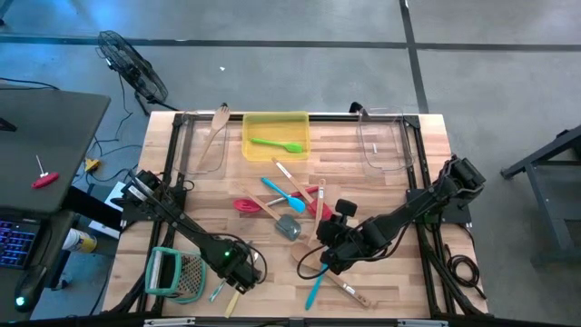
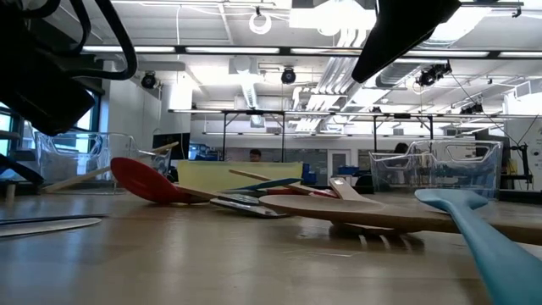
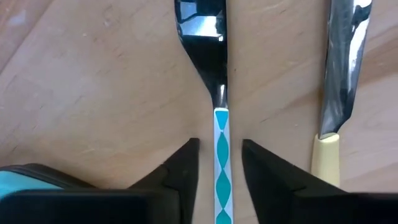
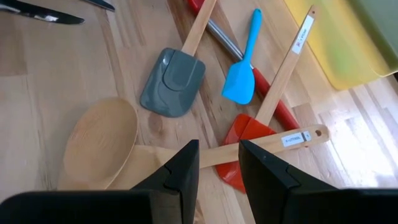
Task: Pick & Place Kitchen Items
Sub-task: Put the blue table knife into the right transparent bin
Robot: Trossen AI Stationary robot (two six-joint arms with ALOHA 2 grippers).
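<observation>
L claw [image 3: 219, 171] is sitting low at the near-left part of the tabletop [image 1: 399, 282], fingers [image 3: 180, 177] apart w/ a gap each side, straddling the slim handle of a fork w/ teal diamond pattern [image 3: 221, 124] that's lying flat on the wood. Not clamped on it, as far as the wrist view is showing. A cream-handled knife [image 3: 336, 93] is lying just beside the fork, roughly parallel. A teal-framed grater [image 1: 175, 274] is resting just left of that claw.

R claw [image 4: 219, 171] is hovering over the cluttered middle, fingers slightly apart, nothing between them. Under/ahead of it: a pale wooden spoon [image 4: 99, 143], a grey spatula [image 4: 173, 81] w/ wood handle, a small blue spatula [image 4: 242, 68], a red spatula [image 4: 245, 149] w/ two labelled wooden handles crossing near it.

Far side: a yellow bin [image 1: 275, 136] is holding a green spatula [image 1: 277, 143]. Two clear bins are flanking it: left clear bin [image 1: 201, 145] w/ a wooden spoon [image 1: 216, 127] leaning over it, right clear bin [image 1: 381, 141]. A teal-handled utensil [image 1: 314, 292] is lying near the front edge, by the R claw.

Low view is showing a red spoon [image 2: 148, 182] and a wooden fork [image 2: 373, 213] lying flat.
</observation>
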